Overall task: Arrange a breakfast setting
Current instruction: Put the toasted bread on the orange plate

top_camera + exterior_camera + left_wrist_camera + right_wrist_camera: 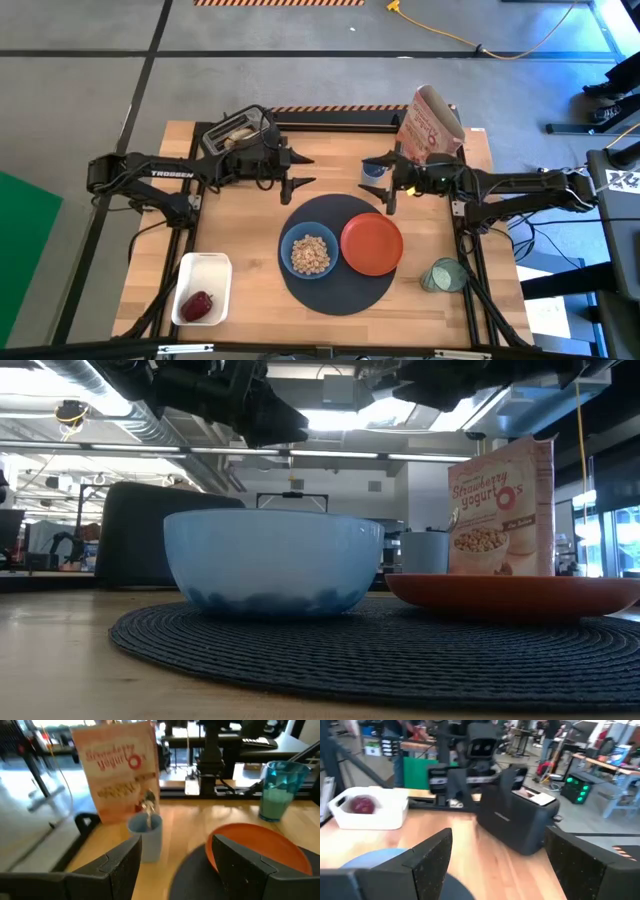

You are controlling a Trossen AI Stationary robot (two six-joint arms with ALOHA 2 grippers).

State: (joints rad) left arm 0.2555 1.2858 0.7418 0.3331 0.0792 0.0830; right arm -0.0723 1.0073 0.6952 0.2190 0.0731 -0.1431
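A round dark-navy placemat point(335, 285) lies at the table's middle. On it sit a light-blue bowl point(309, 252) holding cereal and an orange-red plate point(372, 243). A metal spoon point(148, 809) stands in a pale blue cup point(376, 172) before the cereal box point(430, 125). A green-tinted glass point(440, 275) stands at the near right. A red fruit point(198, 303) lies in a white tray point(203, 288). A toast slice point(235, 133) sits in the black toaster point(238, 132). My left gripper point(308, 171) and right gripper point(380, 186) hover open and empty above the table, facing each other behind the placemat.
The toaster stands at the far left and the cereal box at the far right. The cup with the spoon stands close by my right gripper. Bare wood shows on the table's near right and between the tray and the placemat.
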